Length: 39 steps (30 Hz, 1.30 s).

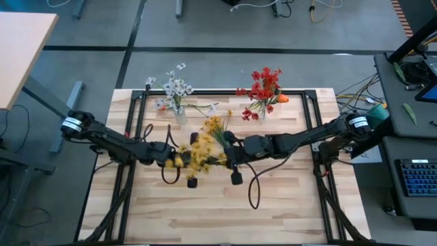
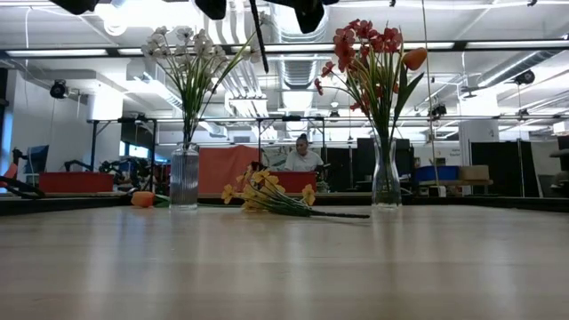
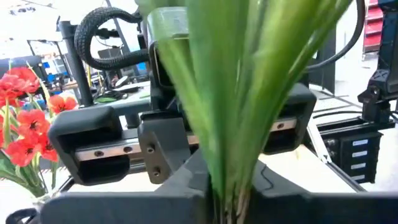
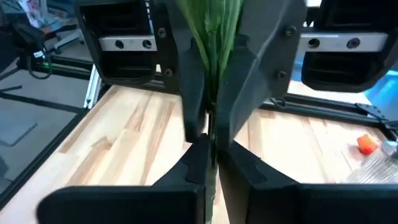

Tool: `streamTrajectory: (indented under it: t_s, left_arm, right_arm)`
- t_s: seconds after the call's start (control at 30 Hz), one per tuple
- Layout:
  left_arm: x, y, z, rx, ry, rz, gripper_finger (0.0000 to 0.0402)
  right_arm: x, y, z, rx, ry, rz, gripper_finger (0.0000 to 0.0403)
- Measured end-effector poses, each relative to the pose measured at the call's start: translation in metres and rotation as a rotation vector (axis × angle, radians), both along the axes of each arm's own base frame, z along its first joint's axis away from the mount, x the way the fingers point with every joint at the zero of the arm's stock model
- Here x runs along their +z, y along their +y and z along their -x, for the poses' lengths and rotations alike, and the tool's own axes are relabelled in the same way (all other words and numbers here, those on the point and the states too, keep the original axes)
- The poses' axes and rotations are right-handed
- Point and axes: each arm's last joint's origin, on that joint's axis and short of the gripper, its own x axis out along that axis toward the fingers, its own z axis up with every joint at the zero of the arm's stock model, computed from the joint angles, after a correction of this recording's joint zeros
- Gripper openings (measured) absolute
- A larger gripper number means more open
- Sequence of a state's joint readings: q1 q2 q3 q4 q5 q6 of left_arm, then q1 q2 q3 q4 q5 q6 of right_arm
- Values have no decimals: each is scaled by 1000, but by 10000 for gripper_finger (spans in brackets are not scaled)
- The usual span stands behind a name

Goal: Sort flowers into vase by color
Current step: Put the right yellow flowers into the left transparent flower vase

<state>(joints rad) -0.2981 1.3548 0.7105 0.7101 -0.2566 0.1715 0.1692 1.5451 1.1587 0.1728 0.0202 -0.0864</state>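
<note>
A spray of yellow flowers [image 1: 196, 154] hangs high over the table's middle between my two grippers, which face each other level. My left gripper [image 1: 171, 156] and my right gripper [image 1: 229, 156] are both shut on its green stems. A second yellow spray [image 1: 216, 126] lies flat on the table [image 2: 267, 196]. White flowers [image 1: 175, 89] stand in a glass vase [image 2: 184, 178] at the far left. Red flowers [image 1: 263, 87] with one orange bloom [image 2: 413, 58] stand in a vase [image 2: 385, 178] at the far right. My left gripper pinches the yellow spray's bundled green stems [image 3: 231, 196] between its two fingers, coming level from the table's left. The long leaves fan upward past the fingers, and the spray is lifted clear of the table. My right gripper pinches the same stem bundle [image 4: 212, 146] between its two fingertips, coming level from the table's right, just in front of the left gripper's fingers [image 4: 194, 93]. The spray is clear of the table.
Black rails [image 1: 205, 93] frame the wooden table. Both vases stand near the far edge. A small orange thing [image 4: 367, 144] lies on the table by the white flowers' vase. A person [image 2: 303, 156] sits in the room beyond. The near half of the table [image 1: 225, 212] is bare wood.
</note>
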Motion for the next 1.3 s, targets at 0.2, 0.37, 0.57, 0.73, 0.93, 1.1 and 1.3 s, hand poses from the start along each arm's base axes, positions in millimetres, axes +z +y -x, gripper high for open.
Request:
streamTrajectory:
  t_s: [0.2, 0.37, 0.57, 0.73, 0.93, 1.1, 1.3]
  left_arm:
    - [4, 4, 5, 81, 20, 21, 14]
    - [10, 10, 15, 178, 62, 21, 4]
    - [22, 25, 43, 417, 144, -4, 4]
    - [37, 43, 71, 515, 167, -14, 2]
    - [42, 69, 98, 643, 191, -20, 1]
    - [35, 87, 108, 722, 206, -36, 1]
    - [24, 105, 113, 743, 184, -15, 0]
  right_arm:
    - [5, -2, 3, -58, -10, -38, 95]
    - [12, -5, 11, -132, 17, -70, 169]
    - [17, -9, 23, -228, 78, -85, 217]
    - [16, -9, 23, -232, 83, -81, 227]
    - [12, -9, 21, -232, 97, -74, 228]
    - [9, -9, 20, -233, 106, -72, 228]
    - [0, -8, 16, -232, 133, -54, 228]
